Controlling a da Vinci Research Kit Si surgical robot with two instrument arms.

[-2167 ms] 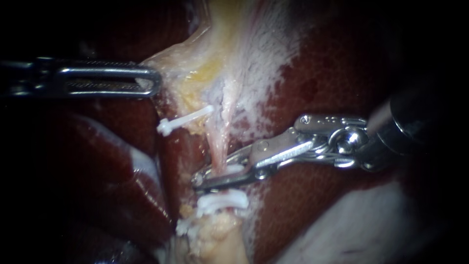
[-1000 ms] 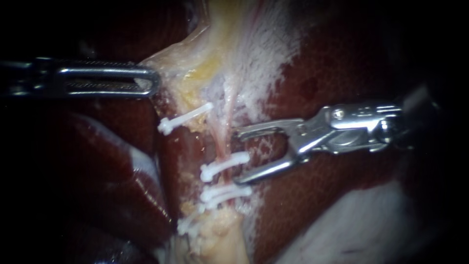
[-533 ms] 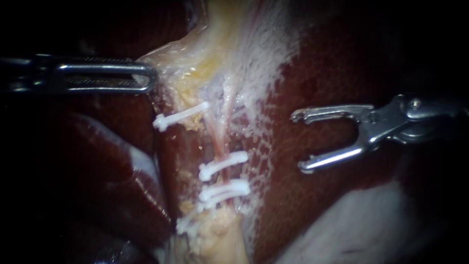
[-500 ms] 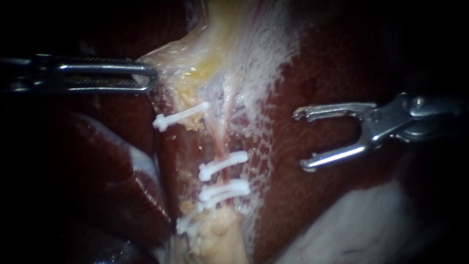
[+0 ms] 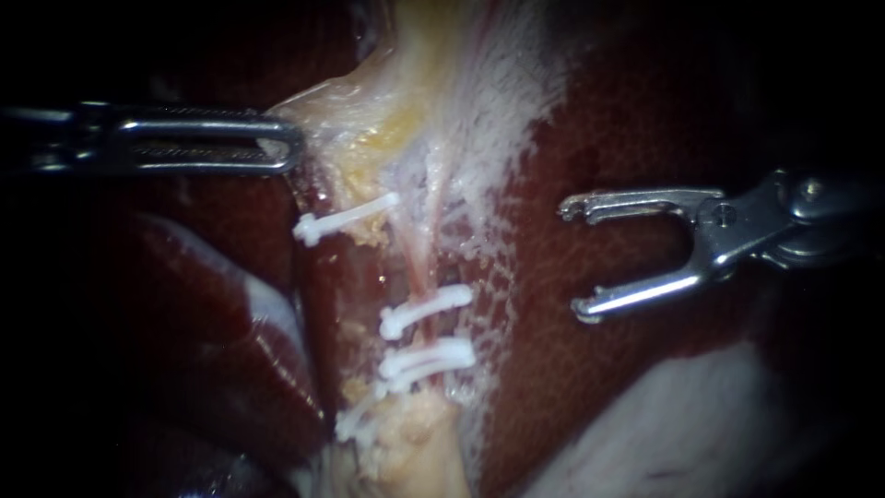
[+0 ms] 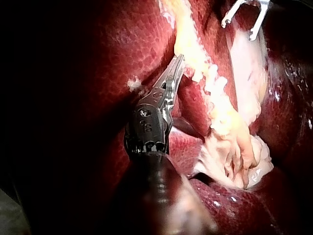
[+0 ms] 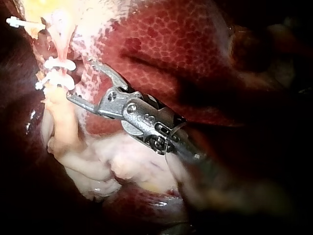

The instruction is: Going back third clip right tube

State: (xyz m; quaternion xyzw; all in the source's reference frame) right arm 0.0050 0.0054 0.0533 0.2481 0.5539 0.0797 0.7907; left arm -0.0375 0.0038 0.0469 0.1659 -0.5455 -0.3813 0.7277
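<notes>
White clips (image 5: 426, 311) on tube (image 5: 418, 266); R pincer (image 5: 572, 262) open, empty; L pincer (image 5: 293, 149) grips pale tissue (image 5: 369, 120).

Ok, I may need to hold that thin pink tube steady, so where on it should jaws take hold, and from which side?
The bare stretch of the thin pink tube just above the topmost of its stacked white plastic clips. Probably from the endoscope view's right: the right instrument is there, jaws open, and the tube runs top to bottom, so they would cross it squarely.
</notes>
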